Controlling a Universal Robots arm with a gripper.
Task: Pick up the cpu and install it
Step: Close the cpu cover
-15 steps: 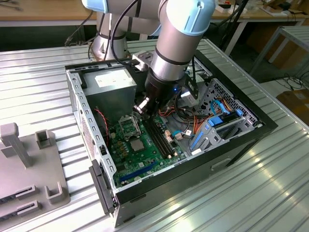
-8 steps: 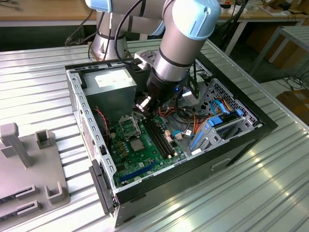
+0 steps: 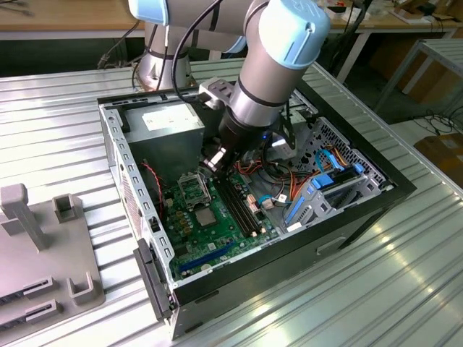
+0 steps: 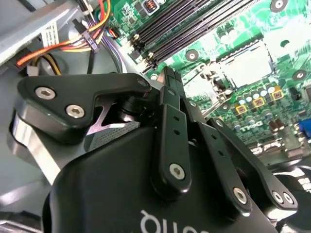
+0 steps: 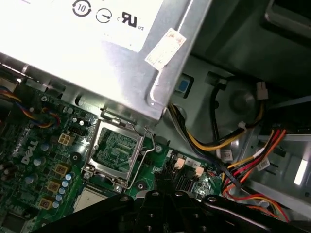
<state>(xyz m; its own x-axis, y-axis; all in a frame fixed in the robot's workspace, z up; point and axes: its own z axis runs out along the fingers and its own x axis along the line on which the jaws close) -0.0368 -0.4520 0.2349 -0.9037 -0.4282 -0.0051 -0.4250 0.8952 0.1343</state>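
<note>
The cpu [image 3: 206,217] is a small silver-grey square lying flat on the green motherboard [image 3: 217,242], right beside the flipped-open hollow socket frame [image 3: 193,189]. In the second wrist view the cpu [image 4: 248,63] glares pale. In the first wrist view a corner of the cpu [image 5: 92,200] shows next to the socket frame [image 5: 114,153]. My gripper [image 3: 215,160] hangs inside the case above the memory slots, apart from the cpu. In the second wrist view the gripper [image 4: 168,77] has its black fingers drawn together, with nothing seen between them. The gripper [image 5: 167,195] is also seen in the first wrist view.
The open computer case [image 3: 347,217] lies on a ribbed metal table. A grey power supply [image 3: 170,126] fills its far corner, close to the wrist. Coloured cables [image 5: 243,165] and blue drive brackets [image 3: 318,191] crowd the exterior view's right. A grey fixture [image 3: 43,246] stands outside on the left.
</note>
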